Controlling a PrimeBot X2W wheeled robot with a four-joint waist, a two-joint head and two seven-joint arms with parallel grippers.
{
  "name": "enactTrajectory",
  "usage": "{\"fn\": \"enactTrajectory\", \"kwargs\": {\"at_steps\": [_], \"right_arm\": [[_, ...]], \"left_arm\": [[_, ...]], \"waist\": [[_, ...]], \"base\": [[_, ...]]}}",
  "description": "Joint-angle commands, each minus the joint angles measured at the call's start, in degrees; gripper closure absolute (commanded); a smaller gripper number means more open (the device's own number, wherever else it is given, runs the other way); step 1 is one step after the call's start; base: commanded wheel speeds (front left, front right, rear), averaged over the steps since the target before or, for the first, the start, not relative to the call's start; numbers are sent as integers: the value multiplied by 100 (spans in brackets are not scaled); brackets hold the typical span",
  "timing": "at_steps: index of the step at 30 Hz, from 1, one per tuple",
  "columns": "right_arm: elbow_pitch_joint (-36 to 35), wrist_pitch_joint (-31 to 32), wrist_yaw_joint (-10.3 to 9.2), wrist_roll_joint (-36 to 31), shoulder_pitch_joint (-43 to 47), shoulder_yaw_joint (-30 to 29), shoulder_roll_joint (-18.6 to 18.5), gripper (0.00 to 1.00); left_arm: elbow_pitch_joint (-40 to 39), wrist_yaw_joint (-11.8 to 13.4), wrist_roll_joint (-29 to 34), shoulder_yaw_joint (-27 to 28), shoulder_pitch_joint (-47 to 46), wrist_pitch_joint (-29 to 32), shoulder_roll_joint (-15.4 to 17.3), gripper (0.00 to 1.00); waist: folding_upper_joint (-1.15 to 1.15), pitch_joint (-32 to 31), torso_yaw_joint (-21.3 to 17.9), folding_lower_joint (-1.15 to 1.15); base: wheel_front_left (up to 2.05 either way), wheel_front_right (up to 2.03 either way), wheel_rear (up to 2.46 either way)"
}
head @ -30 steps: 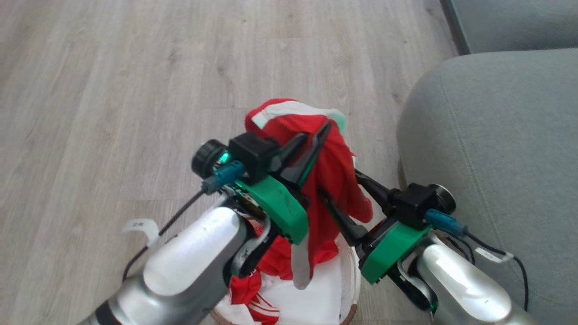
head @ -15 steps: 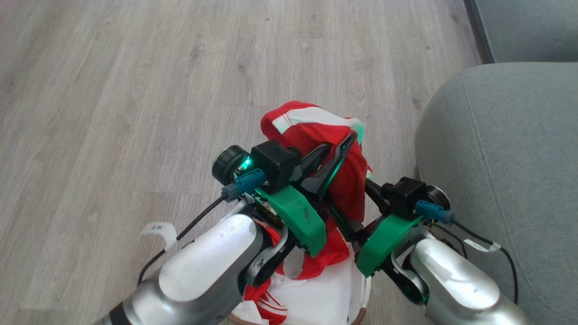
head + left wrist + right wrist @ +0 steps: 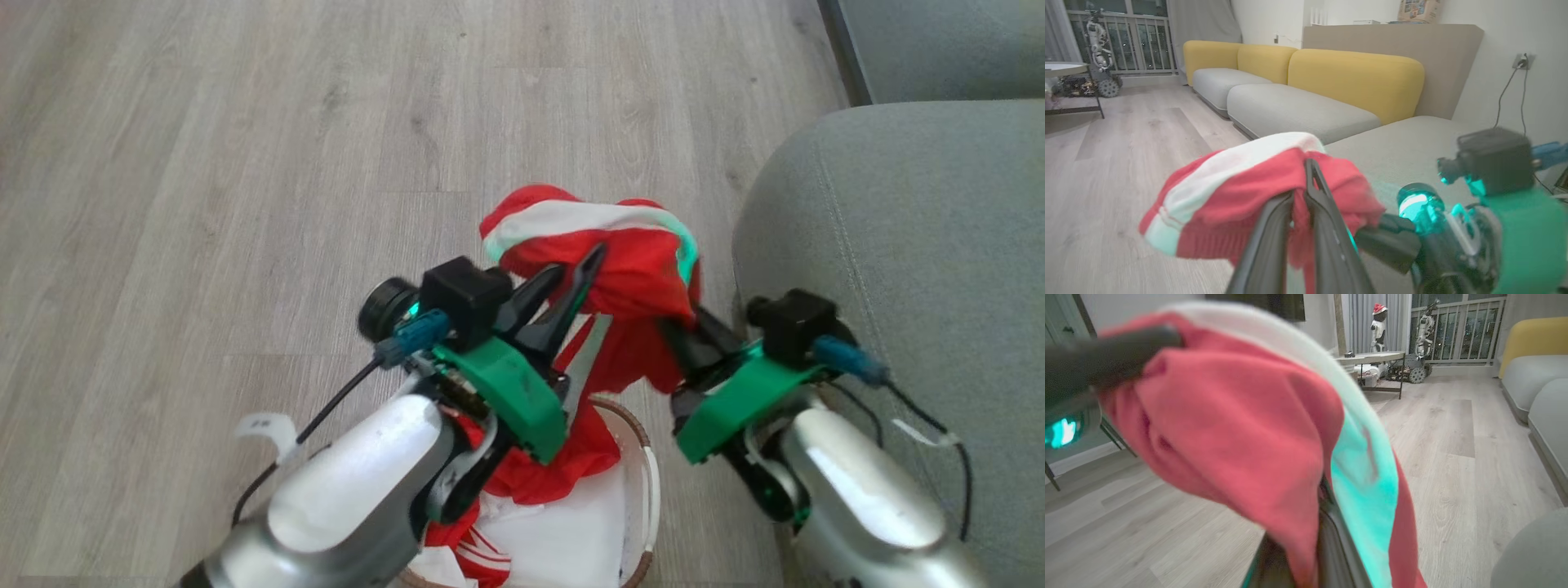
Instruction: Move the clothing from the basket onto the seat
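A red piece of clothing [image 3: 629, 261] with a white band hangs above the basket [image 3: 649, 482], stretched between both grippers. My left gripper [image 3: 580, 263] is shut on its left side; the left wrist view has those fingers [image 3: 1314, 204] pinching red cloth [image 3: 1237, 204]. My right gripper [image 3: 682, 327] is shut on the garment's right side, its tips buried in the cloth. The fabric [image 3: 1237, 428] drapes over the fingers [image 3: 1331, 539] in the right wrist view. More red clothing [image 3: 482, 563] lies in the basket. The grey-green seat [image 3: 898, 245] is right beside the right arm.
Wood floor [image 3: 245, 204] spreads to the left and ahead. A white liner sheet [image 3: 563, 531] lies in the basket. Another grey cushion [image 3: 939, 41] sits at the top right. The left wrist view has a yellow-backed sofa [image 3: 1355, 77] further off.
My right gripper has shut on the garment's right side and moved toward the seat. The cloth is now spread wider between both grippers. The head view shifted slightly.
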Motion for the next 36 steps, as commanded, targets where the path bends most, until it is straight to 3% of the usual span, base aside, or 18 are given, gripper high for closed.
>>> {"fn": "enactTrajectory", "kwargs": {"at_steps": [1, 11, 12, 13, 14, 20, 36], "right_arm": [[-305, -33, -1, -29, 22, -147, -21, 100], [-974, -33, -1, -48, 398, -1190, -89, 100], [-1030, -33, -1, -55, 411, -1243, -95, 100], [-1081, -33, -1, -63, 422, -1299, -107, 100], [-1132, -33, -1, -73, 429, -1346, -119, 100], [-1338, -33, -1, -129, 484, -1555, -193, 100], [-1778, -33, -1, -206, 737, -2050, -644, 100]], "left_arm": [[-146, 62, -19, 273, -122, -44, 158, 100], [171, 113, 50, 24, 104, -112, 50, 100], [201, 95, 24, 18, 125, -145, 14, 80], [220, 55, -2, -1, 143, -179, -26, 25], [241, 2, -26, -32, 156, -193, -55, 0], [360, -109, 1, -153, 164, -267, -105, 0], [740, -131, 107, -212, 38, -519, -184, 0]], "waist": [[0, 14, -29, 0], [0, 42, -229, 0], [0, 41, -269, 0], [0, 41, -303, 0], [0, 41, -351, 0], [0, 37, -669, 0], [0, 186, -2090, 0]], "base": [[0, 0, 0], [0, 0, 0], [0, 0, 0], [0, 0, 0], [0, 0, 0], [0, 0, 0], [0, 0, 0]]}}
